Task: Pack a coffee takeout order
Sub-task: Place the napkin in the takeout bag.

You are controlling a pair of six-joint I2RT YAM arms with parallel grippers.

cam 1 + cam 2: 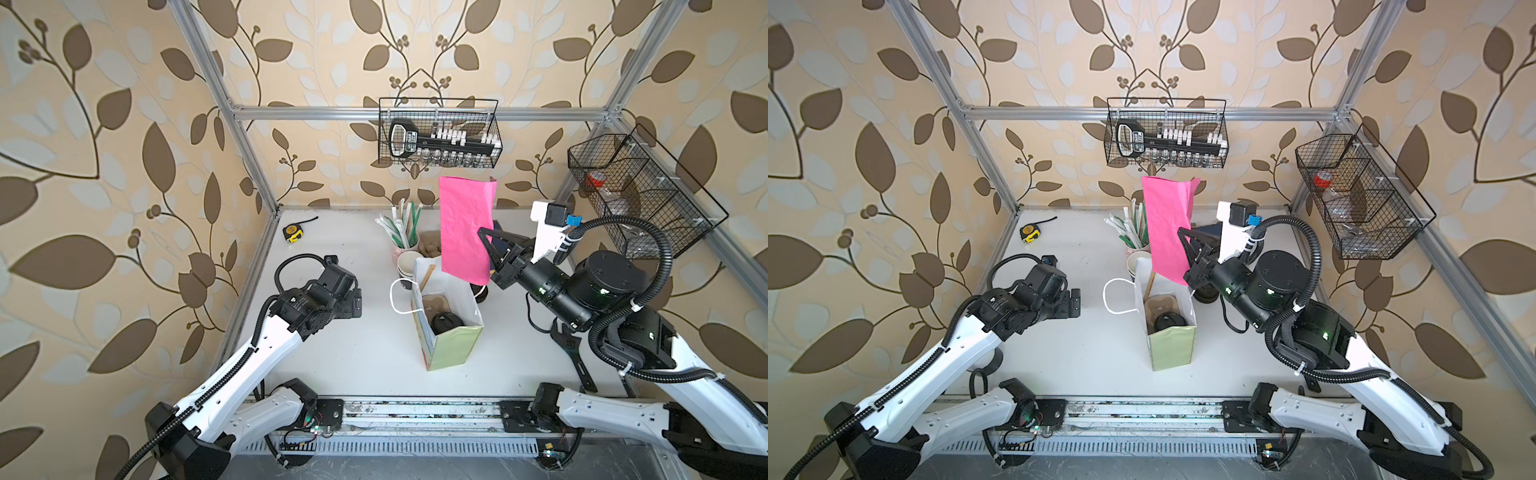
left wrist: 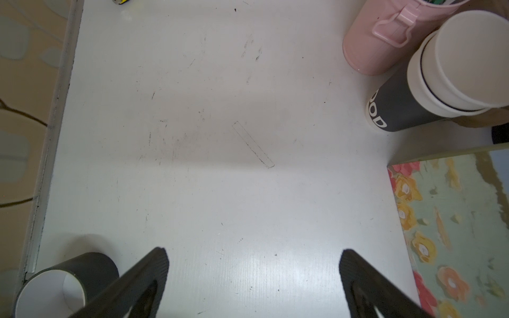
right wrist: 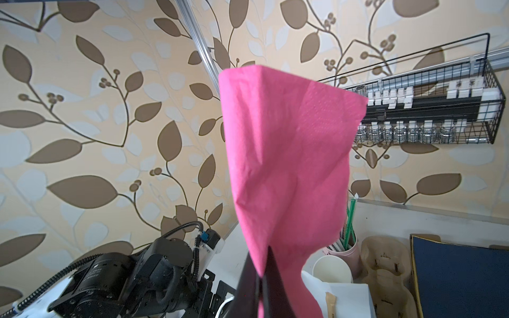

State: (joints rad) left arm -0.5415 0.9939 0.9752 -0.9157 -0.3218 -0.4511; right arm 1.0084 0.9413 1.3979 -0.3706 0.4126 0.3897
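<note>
The bright pink napkin [image 1: 465, 228] hangs upright in the air, and my right gripper [image 1: 482, 232] is shut on its right edge just above and behind an open pale-green paper bag [image 1: 453, 345]. The right wrist view shows the napkin [image 3: 286, 165] pinched between the closed fingers [image 3: 271, 278]. Inside the bag sits the brown carrier [image 1: 434, 301] with a black-lidded cup [image 1: 446, 322] in it. My left gripper [image 2: 253, 261] stands open and empty over bare table left of the bag, whose floral side [image 2: 451, 225] shows there.
A stack of lidless cups [image 1: 409, 264] and a pink straw holder [image 1: 405, 232] stand behind the bag. A navy napkin [image 3: 462, 278] and spare carriers [image 3: 385, 269] lie at the back right. A lone dark cup [image 2: 68, 278] is near the left arm. Tape measure [image 1: 293, 233] back left.
</note>
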